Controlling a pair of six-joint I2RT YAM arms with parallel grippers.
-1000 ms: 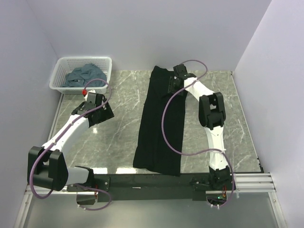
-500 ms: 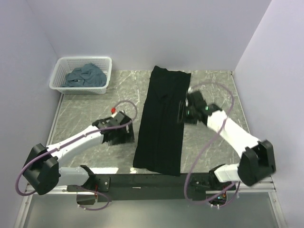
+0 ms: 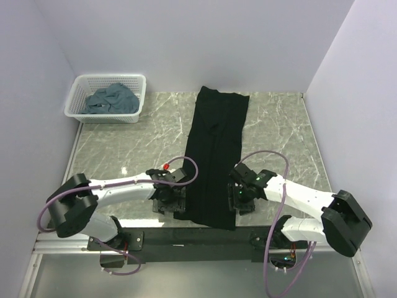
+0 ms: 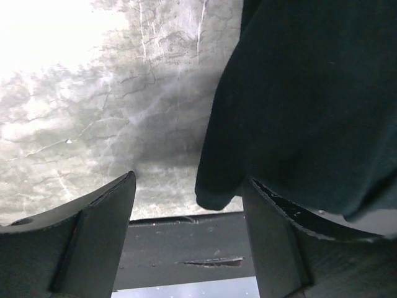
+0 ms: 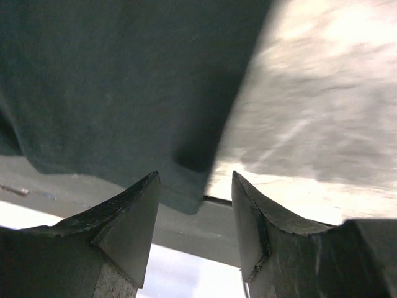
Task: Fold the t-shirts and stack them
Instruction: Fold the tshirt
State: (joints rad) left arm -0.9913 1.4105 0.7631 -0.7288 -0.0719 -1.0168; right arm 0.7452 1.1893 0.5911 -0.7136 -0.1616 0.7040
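Observation:
A black t-shirt (image 3: 214, 155), folded into a long narrow strip, runs from the table's far edge to the near edge and hangs slightly over it. My left gripper (image 3: 175, 202) is open at the strip's near-left corner; in the left wrist view that corner (image 4: 214, 195) sits between the fingers (image 4: 93, 236), close to the right one. My right gripper (image 3: 239, 198) is open at the near-right corner; in the right wrist view the cloth (image 5: 124, 81) ends between the gripper's (image 5: 195, 177) fingers. Slate blue-grey t-shirts (image 3: 111, 99) lie crumpled in the basket.
A white lattice basket (image 3: 79, 87) stands at the far left corner of the marble table (image 3: 136, 143). A dark rail (image 3: 186, 234) runs along the near edge under both grippers. Walls close the left, back and right sides.
Both arms have swung from the far part of the table to the near edge: the left from beside the basket, the right from the shirt's far end. The shirt lies as before.

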